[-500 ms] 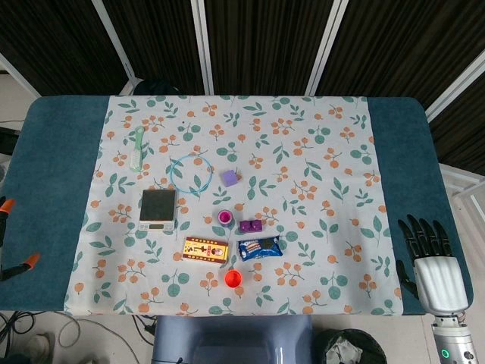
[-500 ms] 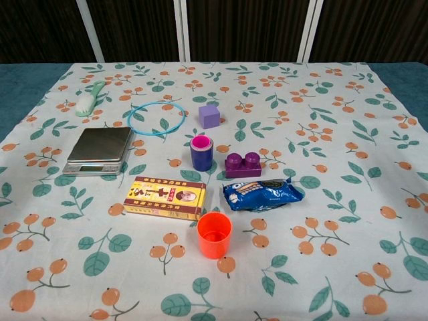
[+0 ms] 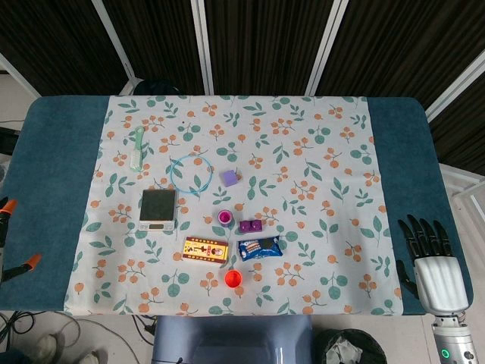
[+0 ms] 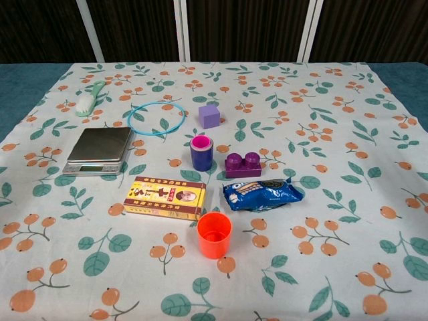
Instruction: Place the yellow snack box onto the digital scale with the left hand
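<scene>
Head view, floral tablecloth (image 3: 303,152) over teal table (image 3: 53,167), dark curtained backdrop (image 3: 265,45)

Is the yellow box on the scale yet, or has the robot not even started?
Nothing is done yet. The yellow box lies flat on the cloth, in front of the scale, whose plate is bare. Nothing is in hand: the right hand rests open at the table's edge, and the left hand is open at the left edge of the view. Picking up, carrying and placing all remain.
</scene>
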### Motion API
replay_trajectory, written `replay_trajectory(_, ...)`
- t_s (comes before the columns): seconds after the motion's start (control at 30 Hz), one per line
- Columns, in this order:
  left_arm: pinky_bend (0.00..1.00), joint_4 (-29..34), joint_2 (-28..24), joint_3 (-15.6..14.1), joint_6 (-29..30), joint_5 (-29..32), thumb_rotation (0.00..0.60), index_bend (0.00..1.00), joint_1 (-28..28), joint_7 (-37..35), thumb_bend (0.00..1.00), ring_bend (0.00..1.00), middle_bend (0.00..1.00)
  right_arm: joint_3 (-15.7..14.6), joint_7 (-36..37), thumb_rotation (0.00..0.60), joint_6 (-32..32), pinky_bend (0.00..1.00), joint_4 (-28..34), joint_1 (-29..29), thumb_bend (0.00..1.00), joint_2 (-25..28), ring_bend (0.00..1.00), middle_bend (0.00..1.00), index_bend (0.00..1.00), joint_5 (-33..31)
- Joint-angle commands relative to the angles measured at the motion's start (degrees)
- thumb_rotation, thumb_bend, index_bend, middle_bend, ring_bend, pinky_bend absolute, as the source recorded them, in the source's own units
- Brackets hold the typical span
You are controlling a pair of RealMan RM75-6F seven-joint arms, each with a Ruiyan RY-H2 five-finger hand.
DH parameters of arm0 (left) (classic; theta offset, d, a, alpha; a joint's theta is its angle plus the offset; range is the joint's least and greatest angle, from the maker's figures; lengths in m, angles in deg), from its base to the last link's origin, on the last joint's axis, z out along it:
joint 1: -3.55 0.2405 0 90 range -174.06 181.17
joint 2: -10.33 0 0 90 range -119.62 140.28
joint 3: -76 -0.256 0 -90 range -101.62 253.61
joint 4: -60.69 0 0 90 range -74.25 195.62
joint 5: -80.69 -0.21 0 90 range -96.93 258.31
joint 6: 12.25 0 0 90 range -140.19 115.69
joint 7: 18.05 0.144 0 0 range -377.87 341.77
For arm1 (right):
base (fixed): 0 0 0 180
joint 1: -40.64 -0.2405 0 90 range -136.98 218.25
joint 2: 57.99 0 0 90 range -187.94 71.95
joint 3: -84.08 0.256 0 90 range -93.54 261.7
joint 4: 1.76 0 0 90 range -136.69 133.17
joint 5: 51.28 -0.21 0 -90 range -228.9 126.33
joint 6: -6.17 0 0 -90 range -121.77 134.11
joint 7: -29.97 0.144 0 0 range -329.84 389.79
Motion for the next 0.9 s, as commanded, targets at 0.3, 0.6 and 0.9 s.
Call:
replay_trajectory(0.3,0.02,-0.12,0.11,-0.36,-0.49,-0.79,0.600,0.00,-0.35,0.03,0.08,0.00,0.04,-0.01,0.00,0.600,0.31,0.01,-0.10,-0.09,0.51,-0.11,0.06,0.07,0.03,-0.25)
replay_trajectory(0.6,0.50,-1.01,-0.50,-1.93,-3.57,-6.75,0.600,0.02,-3.37,-0.50,0.37,0.40,0.48,0.25,-0.44,0.600,1.17,0.01,-0.56,-0.36,0.51,-0.52,0.06,0.07,0.03,-1.40)
replay_trajectory(0.9,0.68,5.33,-3.18,-1.87,-21.32,-2.59,0.600,0.07,-12.26,8.65,0.60,0.62,0.73,0.29,-0.43,0.600,0.95,0.01,-0.52,-0.31,0.51,-0.55,0.06,0.07,0.03,-1.41)
